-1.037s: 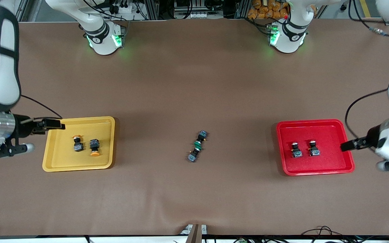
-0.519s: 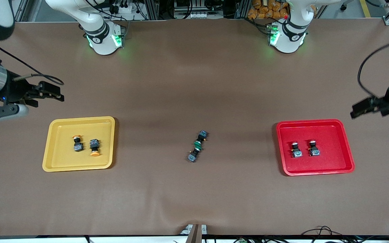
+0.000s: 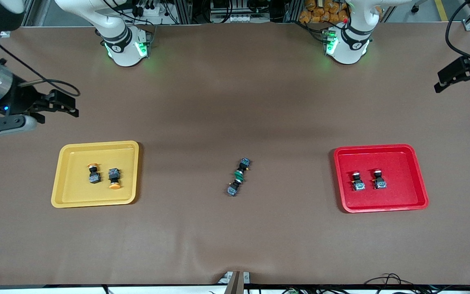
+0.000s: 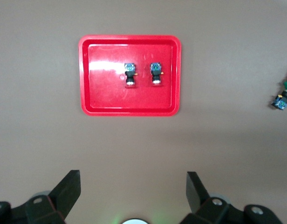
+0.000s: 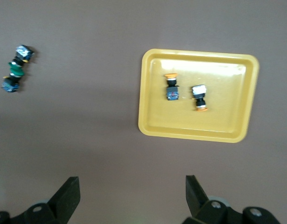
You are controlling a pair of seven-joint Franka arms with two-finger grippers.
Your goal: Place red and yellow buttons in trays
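Two yellow-capped buttons (image 3: 93,173) (image 3: 114,179) lie in the yellow tray (image 3: 72,192). They also show in the right wrist view (image 5: 171,87) (image 5: 199,97). Two red buttons (image 3: 358,181) (image 3: 379,179) lie side by side in the red tray (image 3: 402,163), and show in the left wrist view (image 4: 130,74) (image 4: 156,73). My right gripper (image 3: 72,108) is open and empty, high over bare cloth at the right arm's end of the table. My left gripper (image 3: 440,81) is open and empty, high over bare cloth at the left arm's end.
Two green-capped switches (image 3: 238,177) lie cap to cap in a line on the brown cloth, midway between the trays. They also show in the right wrist view (image 5: 15,69). One shows at the edge of the left wrist view (image 4: 283,93).
Both grippers have risen from their trays' outer edges and drawn back toward the bases' side of the table. The buttons and trays have not moved.
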